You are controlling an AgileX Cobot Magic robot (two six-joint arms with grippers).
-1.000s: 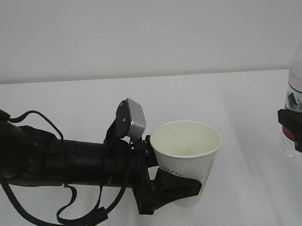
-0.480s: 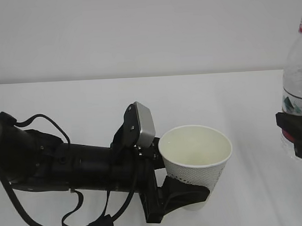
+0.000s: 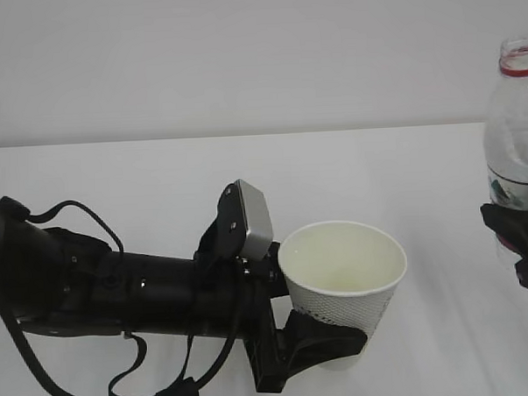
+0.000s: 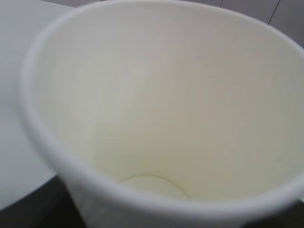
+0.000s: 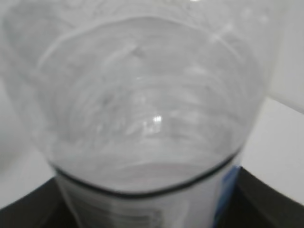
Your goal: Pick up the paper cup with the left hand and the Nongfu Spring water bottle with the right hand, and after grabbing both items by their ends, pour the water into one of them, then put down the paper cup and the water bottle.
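Observation:
The white paper cup point(image 3: 342, 273) hangs upright above the table, mouth open to the top. My left gripper point(image 3: 338, 333) is shut on its lower part, one black finger point(image 3: 323, 340) wrapping the near side. In the left wrist view the paper cup point(image 4: 166, 95) fills the frame and its pale inside and round bottom show. At the right edge the clear Nongfu Spring water bottle point(image 3: 515, 126) stands upright with an open neck and a red ring. My right gripper point(image 3: 522, 239) is shut on its labelled middle. The water bottle point(image 5: 142, 104) fills the right wrist view. No water is clearly visible.
A white table point(image 3: 158, 176) runs under both arms, with a plain white wall behind it. The long black left arm point(image 3: 101, 288) with its cables and grey box lies low across the left half of the table.
The left arm has carried the cup to the right and slightly down. The right gripper has turned the bottle, so its red neck ring now shows.

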